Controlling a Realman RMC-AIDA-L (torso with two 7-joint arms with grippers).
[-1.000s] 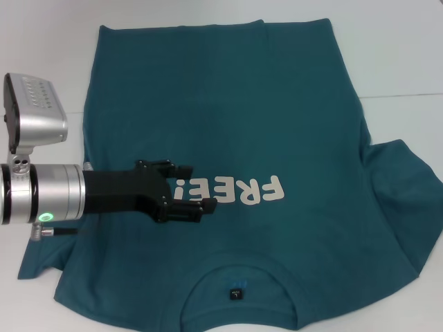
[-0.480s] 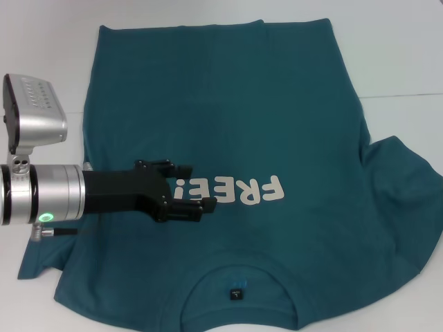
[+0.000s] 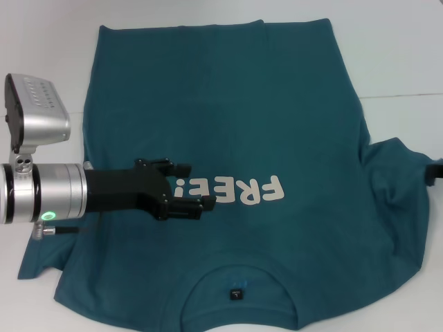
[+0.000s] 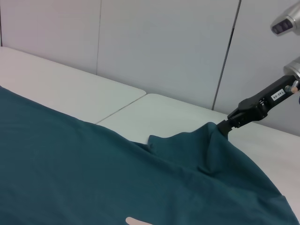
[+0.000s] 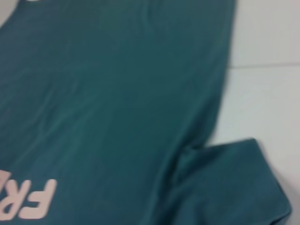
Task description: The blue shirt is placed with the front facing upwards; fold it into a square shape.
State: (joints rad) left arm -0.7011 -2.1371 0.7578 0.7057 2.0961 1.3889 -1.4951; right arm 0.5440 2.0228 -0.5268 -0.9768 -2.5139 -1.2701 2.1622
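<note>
Your blue shirt (image 3: 228, 138) lies spread front-up on the white tabletop (image 3: 401, 48), collar at the near edge, hem at the far side. "FREE" lettering (image 3: 232, 191) reads upside down from the head view. Small black tag (image 3: 237, 294) sits inside the collar.

Left pincer (image 3: 197, 187) is out over the chest, just beside the end of the lettering, arm reaching in from the left. Its fingers are spread apart with nothing between them, so released. Can't tell from the head view whether the tips touch the fabric or hang just above it.

Right pincer (image 4: 224, 126) is at the right sleeve (image 3: 401, 187). In the left wrist view its black tip is clenched on the sleeve edge, and the fabric is pulled up into a peak off the tabletop there. The head view only catches a sliver of it at the frame's right edge.

The right sleeve is bunched with creases running toward the grip. The left sleeve (image 3: 41, 259) lies flat under the left arm.
</note>
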